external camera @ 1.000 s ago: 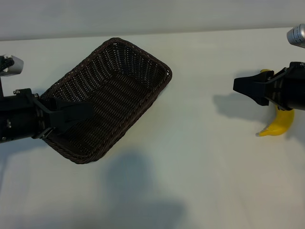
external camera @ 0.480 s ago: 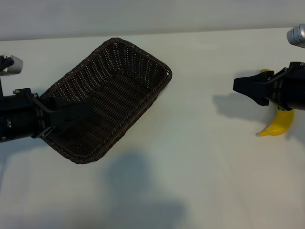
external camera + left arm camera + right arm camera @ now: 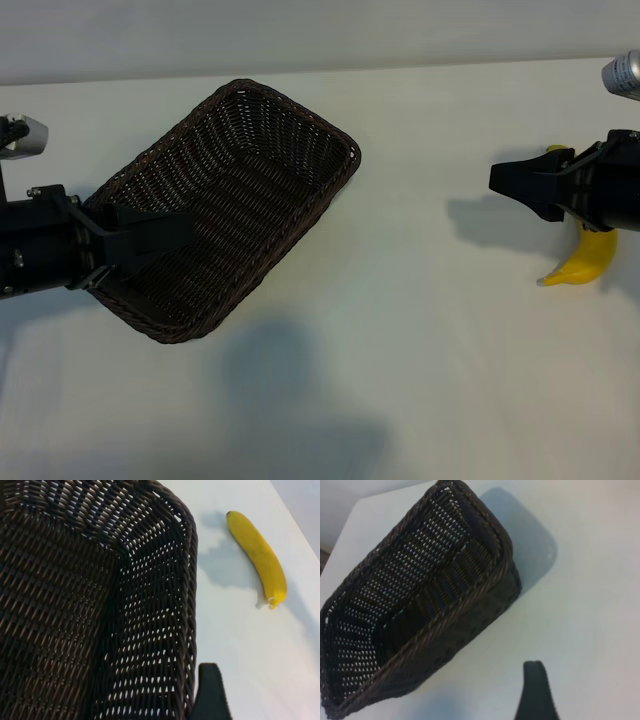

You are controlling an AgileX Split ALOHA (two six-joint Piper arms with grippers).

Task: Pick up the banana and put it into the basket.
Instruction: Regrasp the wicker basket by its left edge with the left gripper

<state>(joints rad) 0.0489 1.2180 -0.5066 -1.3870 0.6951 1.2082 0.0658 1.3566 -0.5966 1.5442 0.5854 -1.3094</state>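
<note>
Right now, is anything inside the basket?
No. The wicker basket shows only bare weave, though the left gripper hanging above its near end hides part of the floor. The banana lies on the table, partly under the right gripper.

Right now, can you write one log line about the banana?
banana: on table, under right hand, not held | basket: empty | left hand: over basket | both hands open

Left end effector (image 3: 170, 232) and right end effector (image 3: 505, 178) both raised, angled inward toward each other, fingers parted, empty.
</note>
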